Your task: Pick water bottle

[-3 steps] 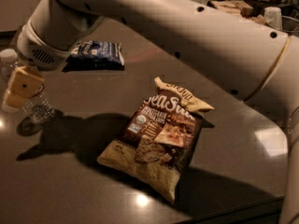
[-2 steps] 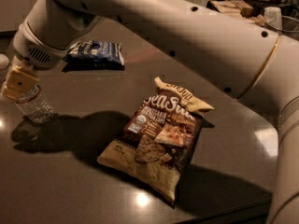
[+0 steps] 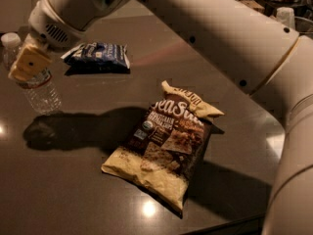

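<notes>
The water bottle is sitting at the far left of the dark table, and it is leaning, with its white cap pointing up and to the left. The gripper is closing around the top part of the bottle, just under the cap. One yellow pad is lying across the front of the bottle near the label band, and the other side is hiding behind it. Because the bottle is leaning and not falling, I think the gripper is holding it tight. I cannot tell if the bottom is touching the table or hanging just above it. The big white arm is reaching in from the right, over a tan chip bag in the middle and a blue packet farther back. Both bags are lying well apart from the bottle. So the robot seems to be doing the grabbing and lifting part of the job. Next, it is going to need to lift straight up, slowly, so the slippery, leaning bottle is not sliding out of its grip.
</notes>
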`<action>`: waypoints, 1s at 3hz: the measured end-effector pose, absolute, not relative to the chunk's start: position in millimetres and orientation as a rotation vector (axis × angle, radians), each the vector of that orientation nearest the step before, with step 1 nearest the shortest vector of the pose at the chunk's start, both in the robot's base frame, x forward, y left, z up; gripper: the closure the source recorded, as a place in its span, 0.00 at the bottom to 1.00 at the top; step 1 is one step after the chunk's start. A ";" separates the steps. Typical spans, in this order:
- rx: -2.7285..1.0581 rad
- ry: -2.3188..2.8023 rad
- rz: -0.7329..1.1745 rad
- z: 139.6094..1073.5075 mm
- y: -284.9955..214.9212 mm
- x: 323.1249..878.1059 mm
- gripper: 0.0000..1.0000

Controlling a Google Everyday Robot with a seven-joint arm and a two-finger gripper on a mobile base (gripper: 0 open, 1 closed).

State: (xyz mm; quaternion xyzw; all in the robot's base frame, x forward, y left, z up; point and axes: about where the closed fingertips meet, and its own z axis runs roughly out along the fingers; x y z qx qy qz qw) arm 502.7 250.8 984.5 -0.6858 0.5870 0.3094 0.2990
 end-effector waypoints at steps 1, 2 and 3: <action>-1.829 1.535 0.844 1014.4 227.7 511.8 1.00; -1.857 1.482 0.863 1052.5 198.8 516.0 1.00; -1.859 1.478 0.863 1054.9 197.8 515.5 1.00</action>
